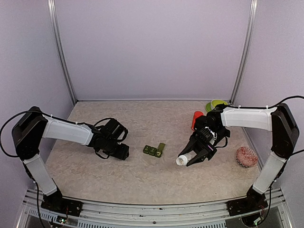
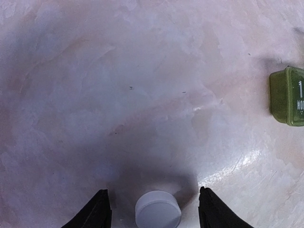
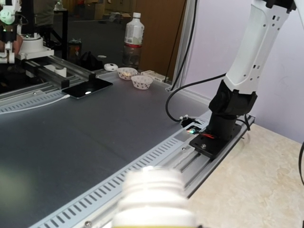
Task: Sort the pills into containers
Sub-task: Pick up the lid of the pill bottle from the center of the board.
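Two tools flank the containers, a dark-green strip of joined boxes lying about mid-bench, slightly toward the near edge. The left tool hangs low over the bench with its fingers apart, and a white cap lies loose between them. The right tool is clamped on a tilted white bottle.

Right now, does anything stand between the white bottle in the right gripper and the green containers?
Nothing visible does. Only bare table lies between the white bottle in the right gripper and the green containers; the red bottle stands behind, off that path.
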